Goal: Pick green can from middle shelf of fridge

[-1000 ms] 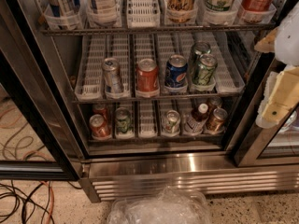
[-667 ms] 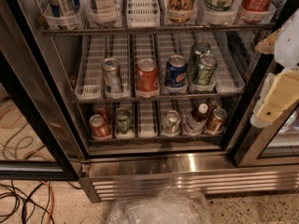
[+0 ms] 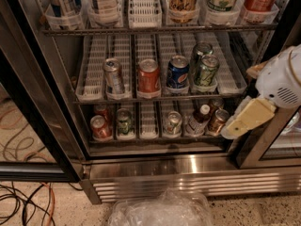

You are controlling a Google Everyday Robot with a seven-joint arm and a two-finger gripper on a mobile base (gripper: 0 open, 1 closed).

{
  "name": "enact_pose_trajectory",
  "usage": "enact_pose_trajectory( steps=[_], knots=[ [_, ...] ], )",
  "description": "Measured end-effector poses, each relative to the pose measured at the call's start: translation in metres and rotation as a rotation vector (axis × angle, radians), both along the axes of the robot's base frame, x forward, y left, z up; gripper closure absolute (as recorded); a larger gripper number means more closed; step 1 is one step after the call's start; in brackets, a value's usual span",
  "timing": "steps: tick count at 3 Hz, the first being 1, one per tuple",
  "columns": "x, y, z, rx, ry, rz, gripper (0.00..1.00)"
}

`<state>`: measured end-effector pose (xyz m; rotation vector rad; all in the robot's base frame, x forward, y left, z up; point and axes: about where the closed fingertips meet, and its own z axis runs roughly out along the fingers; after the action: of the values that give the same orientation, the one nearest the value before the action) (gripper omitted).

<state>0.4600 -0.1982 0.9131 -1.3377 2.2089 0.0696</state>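
Note:
The green can (image 3: 205, 71) stands upright at the front of the fifth lane of the middle shelf (image 3: 93, 81), inside the open fridge (image 3: 188, 171). A darker green can (image 3: 201, 50) stands right behind it. A blue Pepsi can (image 3: 178, 73) is in the lane to its left. My gripper (image 3: 241, 124), white with a cream-coloured tip, hangs in front of the fridge's right side. It is lower than the green can, to its right, and apart from it.
A red can (image 3: 149, 76) and a silver can (image 3: 113, 75) stand further left on the middle shelf. The lower shelf holds several cans and a small bottle (image 3: 197, 120). Tall drinks fill the top shelf. Cables (image 3: 23, 204) and a clear plastic bag (image 3: 160, 211) lie on the floor.
My gripper has moved left and down, closer to the fridge opening. The cans have not moved.

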Motion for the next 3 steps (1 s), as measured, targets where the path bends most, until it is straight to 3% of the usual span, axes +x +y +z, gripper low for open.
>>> enact_pose_trajectory(
  steps=[1, 2, 3],
  knots=[
    [0.0262, 0.0185, -0.0181, 0.106, -0.060, -0.082, 0.00],
    [0.0262, 0.0185, -0.0181, 0.106, -0.060, -0.082, 0.00],
    [0.0334, 0.0216, -0.0274, 0.171, -0.079, -0.141, 0.00]
  ],
)
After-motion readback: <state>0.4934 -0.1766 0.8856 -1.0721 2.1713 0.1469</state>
